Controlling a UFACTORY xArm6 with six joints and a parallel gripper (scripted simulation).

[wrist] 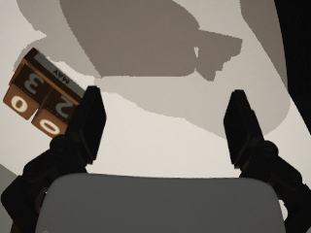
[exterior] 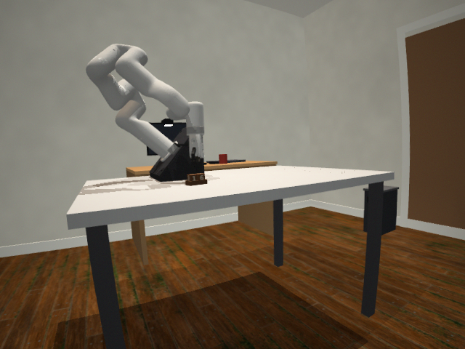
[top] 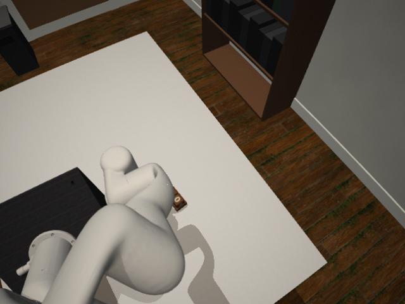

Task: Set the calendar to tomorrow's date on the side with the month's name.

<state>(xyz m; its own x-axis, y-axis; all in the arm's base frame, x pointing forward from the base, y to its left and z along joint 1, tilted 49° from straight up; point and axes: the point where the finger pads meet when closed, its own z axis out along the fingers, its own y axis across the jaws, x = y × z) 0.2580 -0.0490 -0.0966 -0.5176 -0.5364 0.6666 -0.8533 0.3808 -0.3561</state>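
Overhead, the black pincer point(wrist: 165, 123) gapes wide, holding nothing; brown wooden cubes point(wrist: 41, 99) sit boxy on the matte white table point(wrist: 162, 149).

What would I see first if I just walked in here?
The big white robot arm, folded above the white table, catches the eye first. Under its open gripper sits a tiny brown block calendar with white digits, just left of the fingers in the wrist view. Off the table's edge, a dark bookshelf stands by the wall.
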